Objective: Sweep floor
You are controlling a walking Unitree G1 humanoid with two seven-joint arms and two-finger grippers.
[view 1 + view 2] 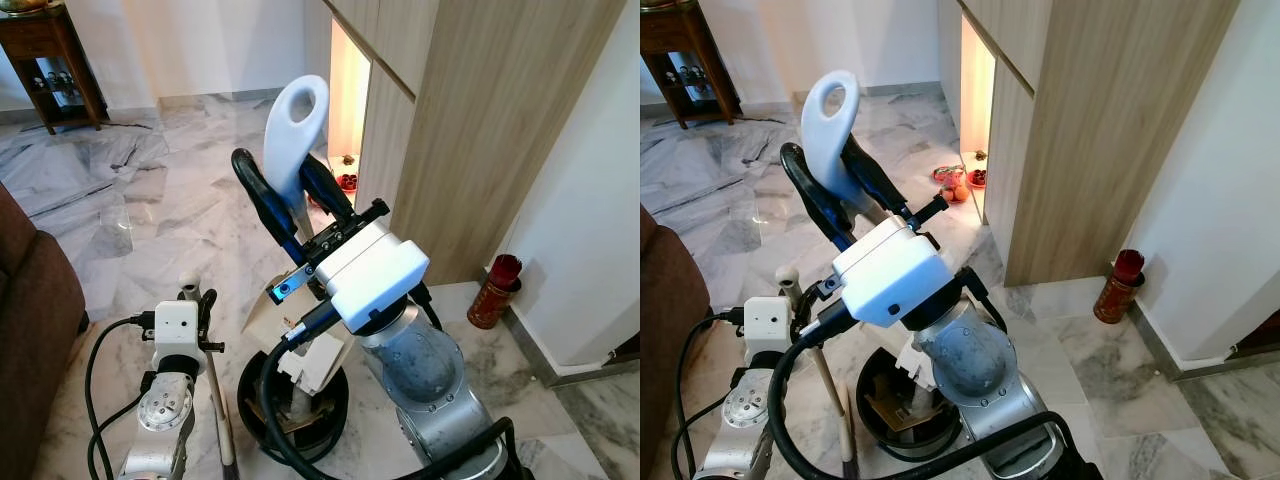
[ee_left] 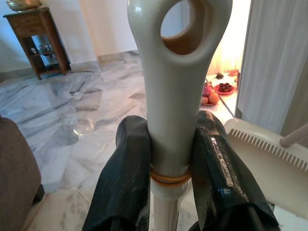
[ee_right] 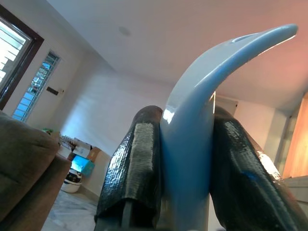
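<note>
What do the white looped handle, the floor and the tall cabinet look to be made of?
Looped handle, held by the right gripper: looks like moulded plastic, glossy, with a sharp highlight in the right wrist view. Floor: polished marble or marble-look tile, grey veins and window reflections. Tall cabinet: light wood-grain panel, matt; veneer or laminate cannot be told apart.

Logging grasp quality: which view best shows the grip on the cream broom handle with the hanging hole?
The left wrist view: the left gripper clamps the cream broom handle just above its orange ring. Both eye views show its tip and shaft beside the left wrist.
</note>
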